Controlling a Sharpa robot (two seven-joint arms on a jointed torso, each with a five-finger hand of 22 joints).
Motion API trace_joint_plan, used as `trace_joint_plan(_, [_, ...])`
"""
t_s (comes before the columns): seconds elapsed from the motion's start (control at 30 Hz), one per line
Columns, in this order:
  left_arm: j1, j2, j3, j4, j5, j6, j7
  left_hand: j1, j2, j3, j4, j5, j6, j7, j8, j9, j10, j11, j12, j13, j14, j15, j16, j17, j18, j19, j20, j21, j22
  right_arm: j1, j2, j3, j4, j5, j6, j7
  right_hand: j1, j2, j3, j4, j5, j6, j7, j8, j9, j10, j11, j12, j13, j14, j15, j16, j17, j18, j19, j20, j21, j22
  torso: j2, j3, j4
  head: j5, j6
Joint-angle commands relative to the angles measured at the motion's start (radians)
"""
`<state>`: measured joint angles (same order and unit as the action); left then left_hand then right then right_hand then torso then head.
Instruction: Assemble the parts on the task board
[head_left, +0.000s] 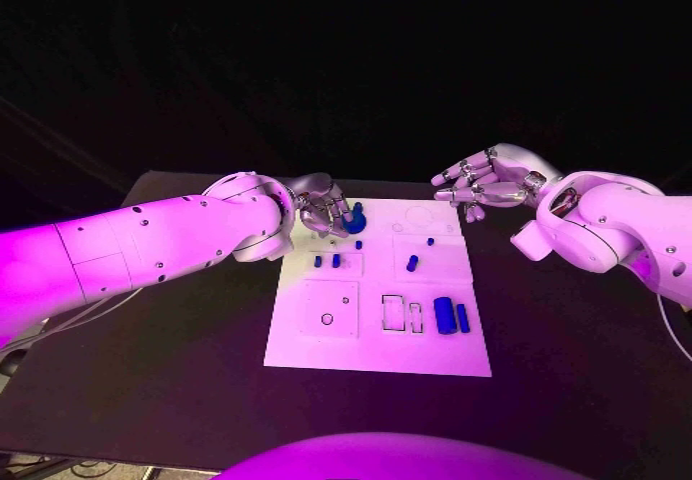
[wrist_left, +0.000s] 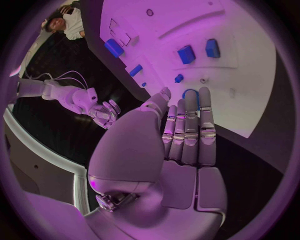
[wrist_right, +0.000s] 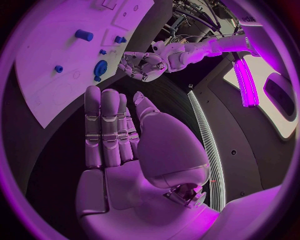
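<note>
The white task board lies in the middle of the black table. A round blue part stands at its far left corner. My left hand hovers right beside that part with straight fingers; the blue part peeks out behind their tips, and I cannot tell if they touch it. My right hand hangs off the board's far right corner, holding nothing, fingers straight and side by side. Two small blue pegs stand at mid-left, another blue part at mid-right.
Two longer blue blocks lie side by side near the board's right edge, beside outlined slots. A tiny blue piece sits further back. Black table surrounds the board on every side.
</note>
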<state>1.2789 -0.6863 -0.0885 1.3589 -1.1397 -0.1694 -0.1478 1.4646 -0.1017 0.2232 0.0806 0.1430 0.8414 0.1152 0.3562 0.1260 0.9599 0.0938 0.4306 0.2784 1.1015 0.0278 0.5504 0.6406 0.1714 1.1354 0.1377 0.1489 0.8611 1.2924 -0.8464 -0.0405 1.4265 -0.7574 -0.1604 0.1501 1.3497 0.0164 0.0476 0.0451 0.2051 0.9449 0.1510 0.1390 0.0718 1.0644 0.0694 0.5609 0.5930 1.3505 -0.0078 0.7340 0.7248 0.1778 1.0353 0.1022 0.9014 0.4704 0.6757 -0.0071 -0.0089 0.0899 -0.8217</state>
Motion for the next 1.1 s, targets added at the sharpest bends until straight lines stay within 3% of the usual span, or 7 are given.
trace_joint_plan(0.03, [-0.002,0.02,-0.005,-0.023,-0.17,-0.038,0.199,-0.003,-0.015,0.007,0.002,0.003,0.022,-0.008,-0.028,-0.014,0.027,-0.003,-0.05,-0.043,0.028,-0.002,-0.034,-0.024,0.009,0.019,-0.005,-0.012,-0.024,-0.001,0.001,0.0,-0.004,-0.007,-0.024,0.01,0.013,-0.003,0.013,0.0,-0.006,0.002,0.008,0.005,-0.002,0.01,0.002,-0.043,-0.053,0.002,0.003,-0.09,-0.048,0.008,0.003,0.0,-0.043,-0.029,0.001,-0.0006,-0.0014,-0.006,0.009])
trace_joint_plan(0.07, [-0.003,0.032,-0.009,-0.035,-0.206,-0.035,0.208,-0.009,-0.029,0.01,0.006,0.001,0.055,-0.007,-0.071,-0.033,0.071,-0.007,-0.122,-0.1,0.066,-0.006,-0.083,-0.049,0.007,0.046,-0.008,-0.034,-0.062,-0.001,0.002,0.0,-0.005,-0.007,-0.028,0.011,0.013,-0.006,0.015,0.0,-0.007,0.004,0.008,0.006,-0.002,0.018,0.002,-0.055,-0.072,0.011,0.002,-0.111,-0.052,0.007,0.012,0.0,-0.057,-0.039,0.001,-0.0008,-0.0009,-0.007,0.011])
trace_joint_plan(0.1, [-0.004,0.04,-0.013,-0.044,-0.23,-0.034,0.212,-0.013,-0.028,0.01,0.008,0.001,0.066,-0.004,-0.081,-0.037,0.079,-0.002,-0.138,-0.111,0.075,-0.007,-0.091,-0.051,0.01,0.054,-0.01,-0.038,-0.072,-0.001,0.002,0.0,-0.005,-0.007,-0.03,0.011,0.014,-0.007,0.017,0.0,-0.007,0.005,0.008,0.006,-0.002,0.019,0.001,-0.06,-0.079,0.014,0.002,-0.118,-0.053,0.007,0.016,0.0,-0.062,-0.043,0.001,-0.0008,-0.0012,-0.007,0.012])
trace_joint_plan(0.4, [-0.007,0.094,-0.026,-0.094,-0.373,0.023,0.197,-0.018,-0.027,0.0,0.006,-0.002,0.151,-0.007,-0.126,-0.044,0.129,-0.021,-0.217,-0.162,0.194,-0.041,0.019,0.025,0.011,0.197,-0.046,0.02,-0.058,-0.002,0.004,0.0,-0.007,-0.007,-0.037,0.011,0.013,-0.011,0.019,0.001,-0.007,0.004,0.008,0.005,-0.002,0.026,0.001,-0.07,-0.098,0.025,0.002,-0.142,-0.054,0.007,0.027,-0.001,-0.079,-0.054,0.002,-0.0014,-0.0013,-0.008,0.017])
trace_joint_plan(0.5, [-0.008,0.106,-0.027,-0.103,-0.408,0.051,0.181,-0.022,-0.028,0.008,0.012,-0.001,0.177,-0.011,-0.152,-0.043,0.16,-0.029,-0.25,-0.175,0.24,-0.049,0.208,0.169,0.009,0.247,-0.06,0.071,-0.012,-0.002,0.005,0.0,-0.006,-0.007,-0.037,0.011,0.012,-0.011,0.019,0.001,-0.007,0.003,0.008,0.005,-0.002,0.027,0.002,-0.07,-0.099,0.026,0.002,-0.144,-0.054,0.007,0.028,-0.001,-0.08,-0.055,0.002,-0.0011,-0.0017,-0.008,0.016])
trace_joint_plan(0.57, [-0.008,0.114,-0.028,-0.111,-0.426,0.064,0.171,-0.024,-0.031,0.013,0.015,-0.002,0.19,-0.013,-0.161,-0.042,0.174,-0.031,-0.264,-0.179,0.271,-0.053,0.317,0.254,-0.006,0.275,-0.063,0.194,0.066,-0.002,0.006,0.0,-0.006,-0.007,-0.037,0.012,0.012,-0.011,0.019,0.001,-0.007,0.003,0.008,0.005,-0.002,0.027,0.002,-0.07,-0.099,0.026,0.002,-0.144,-0.054,0.007,0.028,-0.001,-0.08,-0.055,0.002,-0.0012,-0.0012,-0.009,0.015])
trace_joint_plan(1.1, [-0.022,0.166,-0.028,-0.182,-0.477,0.093,0.141,-0.018,-0.029,0.062,0.016,-0.002,0.231,-0.016,-0.202,-0.036,0.209,-0.038,-0.327,-0.194,0.306,-0.066,0.537,0.409,-0.041,0.306,-0.073,0.499,0.282,-0.002,0.008,0.0,-0.005,-0.005,-0.029,0.015,0.01,-0.012,0.019,0.002,-0.006,0.003,0.008,0.005,-0.002,0.028,0.002,-0.071,-0.101,0.027,0.002,-0.147,-0.054,0.007,0.029,-0.001,-0.082,-0.057,0.001,-0.0005,-0.0014,-0.012,0.01])
